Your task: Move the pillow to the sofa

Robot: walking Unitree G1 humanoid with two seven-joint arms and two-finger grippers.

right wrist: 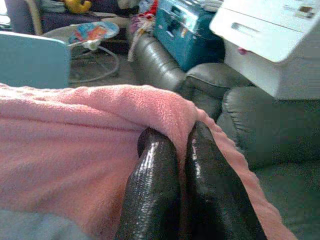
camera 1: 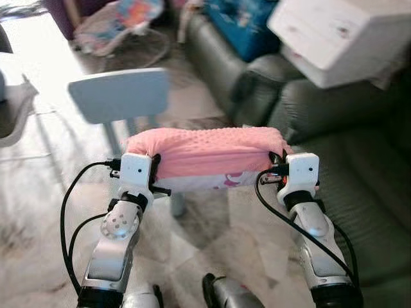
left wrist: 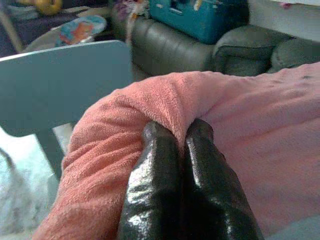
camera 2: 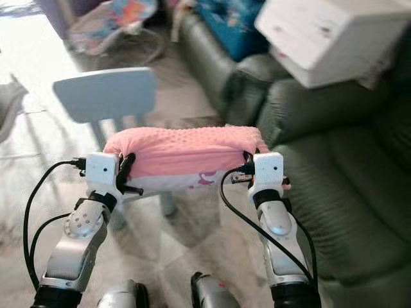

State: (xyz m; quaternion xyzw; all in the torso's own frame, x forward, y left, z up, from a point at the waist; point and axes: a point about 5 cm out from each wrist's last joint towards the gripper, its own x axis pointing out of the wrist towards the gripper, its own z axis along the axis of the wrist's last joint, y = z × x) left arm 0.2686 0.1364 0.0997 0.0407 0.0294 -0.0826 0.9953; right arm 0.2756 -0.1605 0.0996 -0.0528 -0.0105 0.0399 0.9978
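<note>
The pillow (camera 1: pixel 207 156), pink and fleecy with a pale printed underside, hangs in the air between the two grippers, level and stretched across its length. The left gripper (left wrist: pixel 178 131) pinches a fold of the fabric at the pillow's left end, its two black fingers (left wrist: pixel 155 180) pressed together on the cloth. The right gripper (right wrist: pixel 176 135) does the same at the right end, fingers (right wrist: pixel 155 185) clamped on a bunched edge.

The pillow is held above the floor (camera 1: pixel 38 218), just in front of a small light-blue chair (camera 1: pixel 119 94) whose back rises behind it. The green sofa (camera 1: pixel 359 192) lies beside the pillow's right end, and its seat is lower than the pillow. Farther back on the sofa from the pillow sit a white box (camera 1: pixel 340 35) and a teal case (right wrist: pixel 187 30). A baby bouncer (camera 1: pixel 122 22) stands on the floor beyond the chair.
</note>
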